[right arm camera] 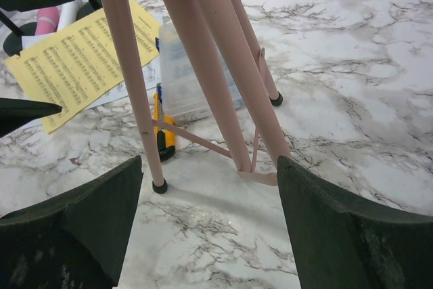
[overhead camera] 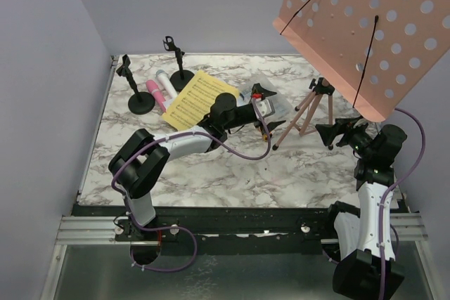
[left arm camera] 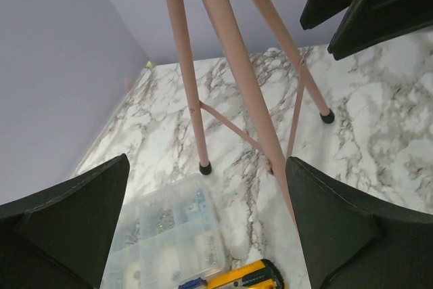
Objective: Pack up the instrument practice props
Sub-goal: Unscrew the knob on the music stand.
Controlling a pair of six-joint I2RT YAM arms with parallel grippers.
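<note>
The left fingers (left arm camera: 67, 228) and the right fingers (right arm camera: 74, 228) both stand apart, empty, and the pink music rack (overhead camera: 365, 26) just ahead looks light, stiff yet top-heavy, so I would hold its legs (right arm camera: 203, 79) high.

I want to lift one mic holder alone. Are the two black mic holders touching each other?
Apart. The top view shows the left mic holder and the rear mic holder standing separately, the pink microphone and white microphone lying between their bases.
</note>
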